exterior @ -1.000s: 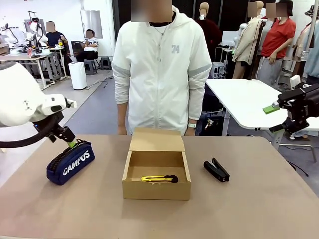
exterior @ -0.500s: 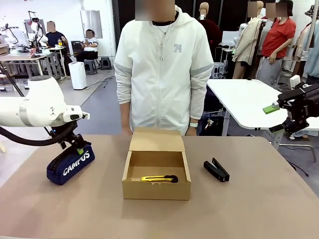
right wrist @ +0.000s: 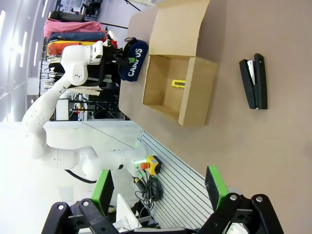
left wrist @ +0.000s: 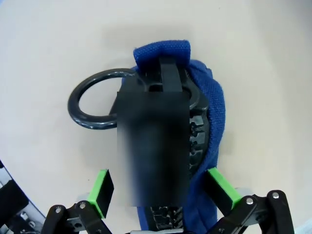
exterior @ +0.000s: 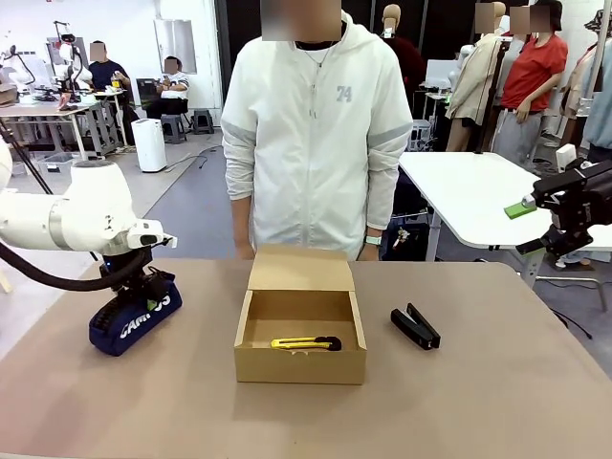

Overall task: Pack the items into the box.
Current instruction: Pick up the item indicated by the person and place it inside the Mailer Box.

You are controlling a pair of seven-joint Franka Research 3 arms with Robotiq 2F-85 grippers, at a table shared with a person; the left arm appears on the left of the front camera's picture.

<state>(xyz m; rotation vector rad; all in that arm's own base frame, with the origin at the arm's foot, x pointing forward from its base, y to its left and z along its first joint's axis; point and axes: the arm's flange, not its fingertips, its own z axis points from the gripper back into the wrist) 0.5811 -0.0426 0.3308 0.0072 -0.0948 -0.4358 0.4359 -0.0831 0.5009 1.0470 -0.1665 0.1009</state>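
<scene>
Left end effector [left wrist: 162, 189] straddles the pouch [exterior: 126, 323] on the tabletop [exterior: 497, 392], jaws spread wide and gripping nothing yet (positioned for a pinch); the box [exterior: 300, 365] sits open nearby to receive it.

I read white capitals "CAMPUS" along the side of the navy fabric zip pouch [exterior: 124, 323]; in my right wrist view the word stands sideways. The person's white zip jacket [exterior: 316, 153] carries a grey "74" on the chest.
</scene>
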